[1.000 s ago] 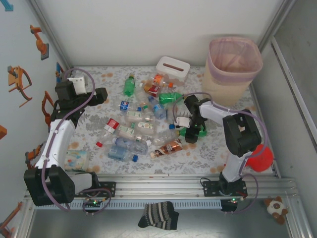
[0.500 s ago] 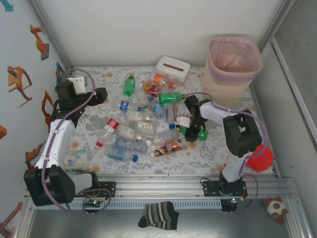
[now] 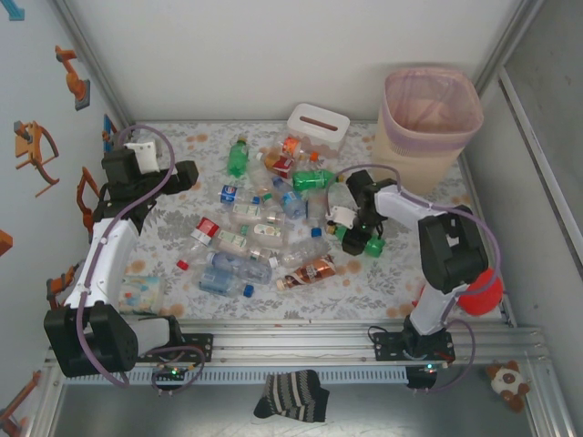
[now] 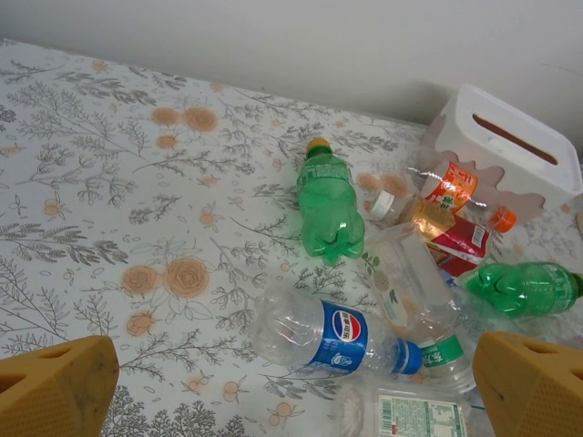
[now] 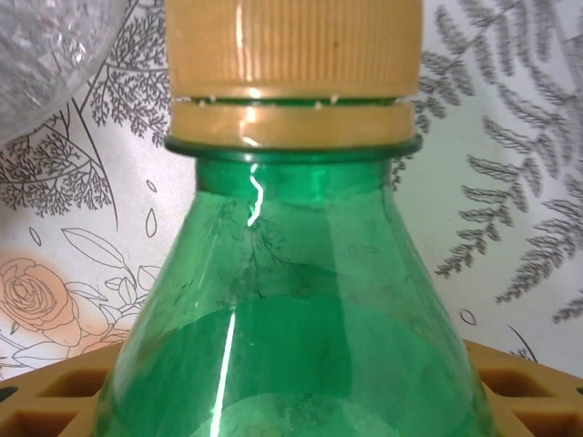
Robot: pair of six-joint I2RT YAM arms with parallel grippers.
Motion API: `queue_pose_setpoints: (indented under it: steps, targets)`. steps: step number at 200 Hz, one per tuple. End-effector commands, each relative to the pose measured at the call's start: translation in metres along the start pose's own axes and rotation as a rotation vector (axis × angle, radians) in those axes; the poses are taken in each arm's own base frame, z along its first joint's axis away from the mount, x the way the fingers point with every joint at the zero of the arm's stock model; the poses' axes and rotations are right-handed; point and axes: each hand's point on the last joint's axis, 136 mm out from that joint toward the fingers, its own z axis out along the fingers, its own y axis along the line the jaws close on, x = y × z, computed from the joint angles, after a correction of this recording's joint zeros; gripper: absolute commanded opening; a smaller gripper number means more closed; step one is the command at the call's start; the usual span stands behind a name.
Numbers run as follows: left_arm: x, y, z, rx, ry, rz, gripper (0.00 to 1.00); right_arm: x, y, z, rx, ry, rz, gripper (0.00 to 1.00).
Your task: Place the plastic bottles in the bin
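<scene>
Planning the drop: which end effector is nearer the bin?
Right. Right end effector is just near-left of the bin, around a green bottle; left end effector is across the table.

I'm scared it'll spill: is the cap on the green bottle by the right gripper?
On. The right wrist view shows a yellowish cap on the neck of the green bottle.

Scattered plastic bottles [image 4: 337,332] between wide-spread fingers [image 4: 55,387]

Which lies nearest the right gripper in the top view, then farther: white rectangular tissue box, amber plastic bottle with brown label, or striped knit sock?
1. Amber bottle, just left of the right gripper.
2. Tissue box, at the far side.
3. Striped sock, at the view's bottom.
</scene>
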Motion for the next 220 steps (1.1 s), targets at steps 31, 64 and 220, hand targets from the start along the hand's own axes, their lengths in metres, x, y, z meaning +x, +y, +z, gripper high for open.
queue_pose_setpoints:
  steps: [31,64,220]
  targets:
    - [-0.001,-0.003,0.000,0.022,-0.008,-0.006,0.99,-0.023,-0.024,-0.047,0.094,-0.106,0.177,0.58]
    - [-0.001,-0.004,-0.001,0.023,-0.009,-0.001,0.99,-0.040,-0.045,-0.090,0.186,-0.195,0.304,0.57]
    - [0.003,-0.001,0.006,0.021,0.005,-0.007,0.99,-0.083,-0.130,-0.338,0.547,-0.751,0.680,0.57]
